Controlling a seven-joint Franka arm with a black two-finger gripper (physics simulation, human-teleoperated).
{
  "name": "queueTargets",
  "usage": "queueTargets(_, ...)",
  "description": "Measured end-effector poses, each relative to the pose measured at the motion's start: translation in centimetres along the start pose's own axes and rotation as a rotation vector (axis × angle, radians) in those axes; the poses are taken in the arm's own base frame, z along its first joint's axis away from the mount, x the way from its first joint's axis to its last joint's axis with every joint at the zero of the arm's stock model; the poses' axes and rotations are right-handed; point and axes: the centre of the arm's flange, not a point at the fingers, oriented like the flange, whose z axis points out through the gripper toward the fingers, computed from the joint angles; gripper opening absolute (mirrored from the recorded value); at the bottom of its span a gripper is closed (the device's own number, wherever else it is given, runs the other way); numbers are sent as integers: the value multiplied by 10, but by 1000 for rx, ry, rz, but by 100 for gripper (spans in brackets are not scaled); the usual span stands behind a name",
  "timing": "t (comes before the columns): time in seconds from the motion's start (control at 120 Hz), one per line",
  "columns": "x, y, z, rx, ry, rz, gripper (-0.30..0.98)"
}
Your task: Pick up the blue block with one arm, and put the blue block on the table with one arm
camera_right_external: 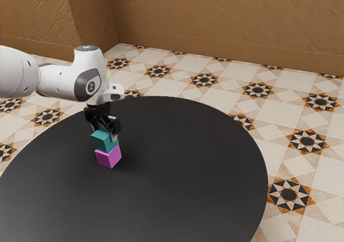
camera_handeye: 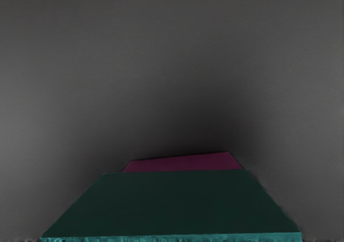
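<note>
Blue block point(camera_right_external: 102, 142), teal in shade, is located atop the pink block point(camera_right_external: 108, 157), slightly offset from it; the pink block is seated on the round black table point(camera_right_external: 188, 166). Gripper point(camera_right_external: 105, 133) is positioned at the blue block's upper portion, pointing downward, jaws clamped against two opposite sides of the blue block.

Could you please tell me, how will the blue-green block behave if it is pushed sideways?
The blue-green block looks stiff, with straight edges and flat faces, so it should slide or tip rather than roll. A push might make it drop, as it is up over the pink block.
</note>
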Motion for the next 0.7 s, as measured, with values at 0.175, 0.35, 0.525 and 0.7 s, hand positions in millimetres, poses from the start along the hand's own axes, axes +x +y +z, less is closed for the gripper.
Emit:
queueTargets(0.175,-6,2,6,-3,-4,0,66)
queueTargets(0.35,-6,2,8,-1,1,0,50)
queueTargets(0.525,-6,2,8,2,3,-1,39)
queueTargets(0.7,-2,1,-11,12,38,-3,37)
